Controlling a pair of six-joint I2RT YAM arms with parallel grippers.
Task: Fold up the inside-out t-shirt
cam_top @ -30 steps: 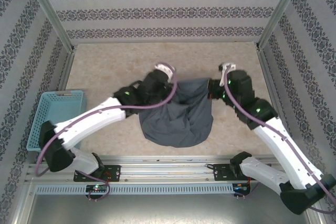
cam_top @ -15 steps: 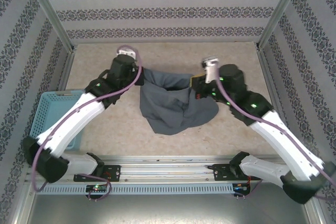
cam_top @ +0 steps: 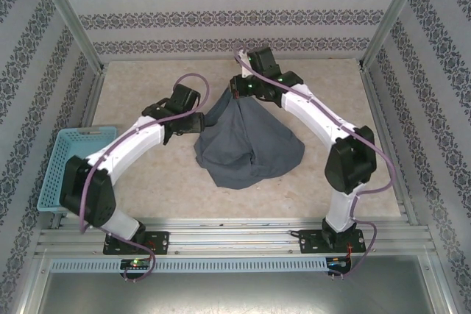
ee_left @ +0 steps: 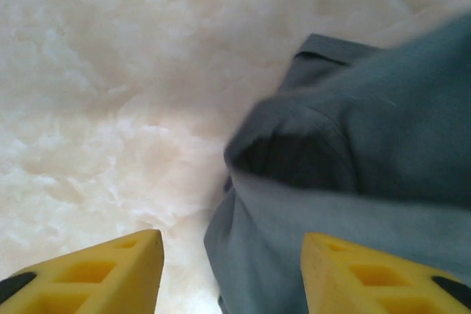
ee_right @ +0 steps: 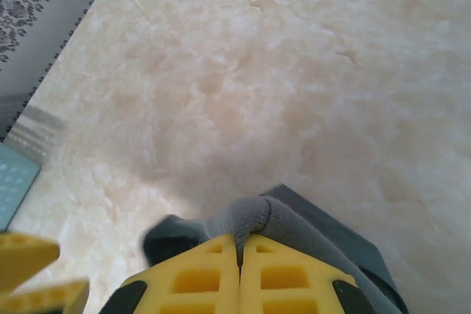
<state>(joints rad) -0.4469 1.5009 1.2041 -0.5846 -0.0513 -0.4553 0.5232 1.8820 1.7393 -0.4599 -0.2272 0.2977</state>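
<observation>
Two pincers were over the far middle of the tabletop [cam_top: 147, 86]. The right pincer [ee_right: 239, 244] was closed tight, its yellow fingers [ee_right: 199, 277] pinching a bunched fold of the inside-out t-shirt [cam_top: 250, 145] between them. From that pinch the dark grey cloth hung down in a tent shape, narrow at the top and spreading to a rounded heap whose lower edge rested on the tabletop, roughly at its centre. The left pincer [ee_left: 229, 242] stood partly open just beside the shirt's left slope, its fingers apart with nothing clamped between them. In the left wrist view a rumpled fold of the cloth lay just ahead of the gap and to its right. A light-blue mesh basket [cam_top: 81, 131] sat at the tabletop's left edge, well apart from the shirt.
</observation>
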